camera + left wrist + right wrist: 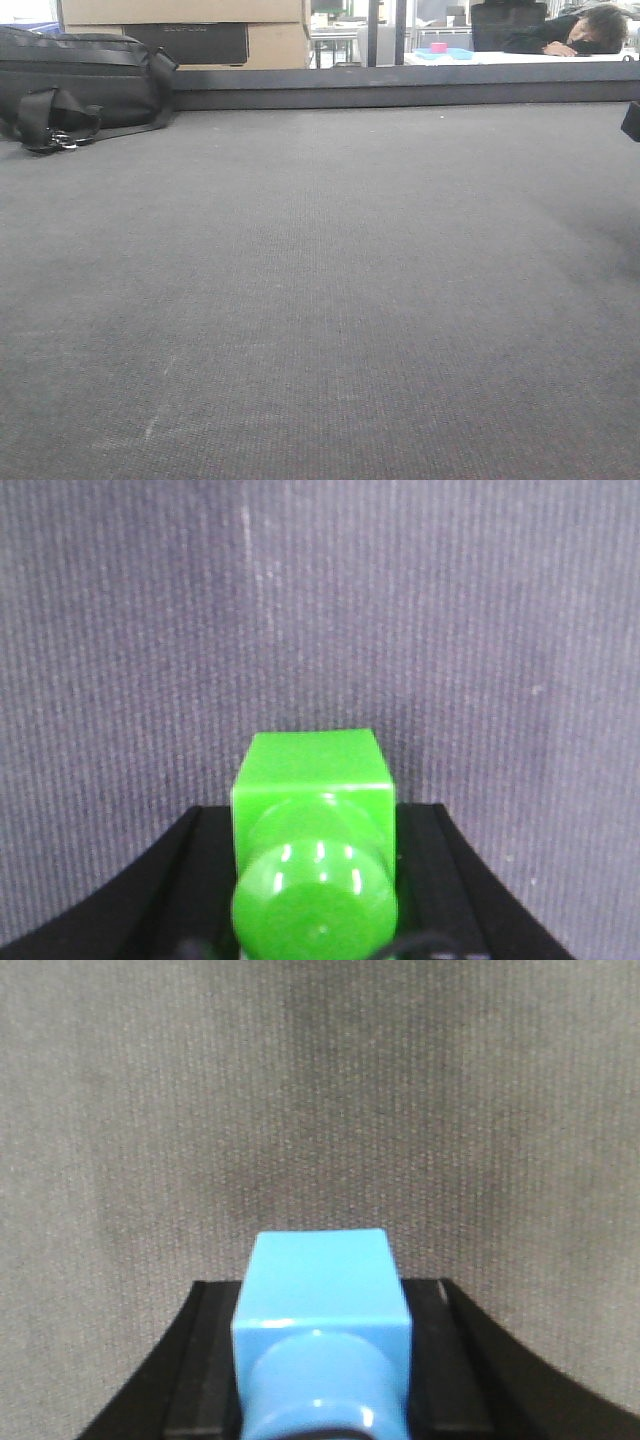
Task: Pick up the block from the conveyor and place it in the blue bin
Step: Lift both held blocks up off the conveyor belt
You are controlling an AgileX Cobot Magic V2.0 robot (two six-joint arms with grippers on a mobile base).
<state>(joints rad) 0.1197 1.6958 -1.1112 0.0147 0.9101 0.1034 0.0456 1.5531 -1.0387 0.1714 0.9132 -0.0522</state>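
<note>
Belt (320,300): dark grey.
Left tool (315,905): green cube (312,775) at centre; grip state unclear.
Right tool (322,1390): blue cube (320,1280); likewise unclear.

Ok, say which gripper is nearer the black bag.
Likely left, unconfirmed. Bag sits far left; right gripper, seemingly the dark part, far right; left gripper shows only in its wrist view.

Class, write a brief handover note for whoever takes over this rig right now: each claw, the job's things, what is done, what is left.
Left claw: a green block sits between its black sides; grip not confirmable.
Right claw: the same, with a blue block.
Front view: no loose block on the conveyor, no blue bin clearly seen.
Done: possibly both grabs.
Left: find the bin, place the blocks.
</note>
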